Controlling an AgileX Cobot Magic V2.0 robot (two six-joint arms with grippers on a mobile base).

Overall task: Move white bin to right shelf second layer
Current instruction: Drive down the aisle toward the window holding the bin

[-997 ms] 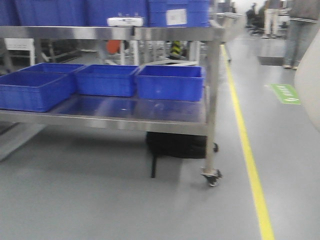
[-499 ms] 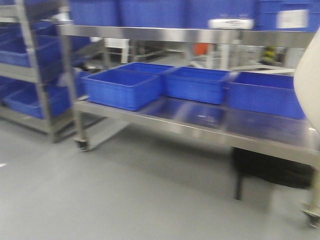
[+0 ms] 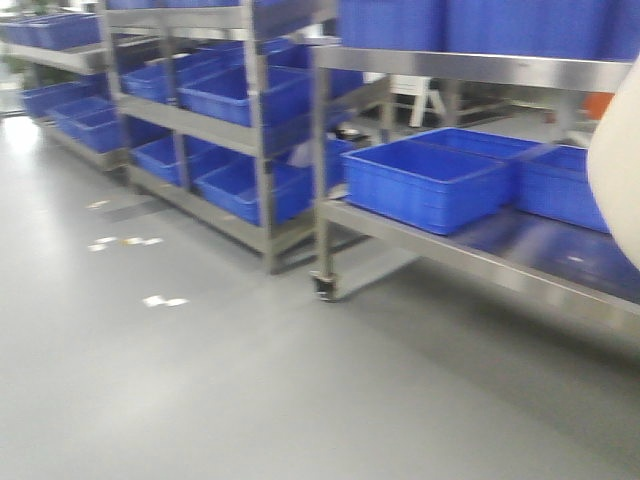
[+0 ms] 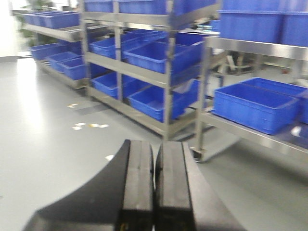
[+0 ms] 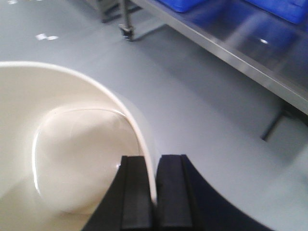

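Cream-white plastic fills the lower left of your right wrist view. That is the white bin [image 5: 62, 159], off the ground and over bare grey floor [image 5: 202, 110]. The right hand [image 5: 154, 166] has hold of it by one side only: the pads [image 5: 136, 192] are closed on the rim with the thin wall pinched between them. In the front view the bin shows only as a pale curve at the right edge.

Your left hand [image 4: 154, 161] is closed pad to pad on nothing and points toward the racks [image 4: 166, 67].

You look to be in the carrying step, with the bin picked up and the placing not begun. Ahead stand a steel surface [image 3: 520, 255] bearing blue crates [image 3: 430, 185] and, to its left, racks loaded with more crates. The pictures are too soft to show a level with roller rails, so I cannot pick out the right shelf second layer here.

Next you need to bring the base square to the right shelf and confirm which level is the second. Then raise the bin enough to clear the level's front edge before you feed it in, base down. With a one-sided pinch the tub may tilt or swing, so go gently.
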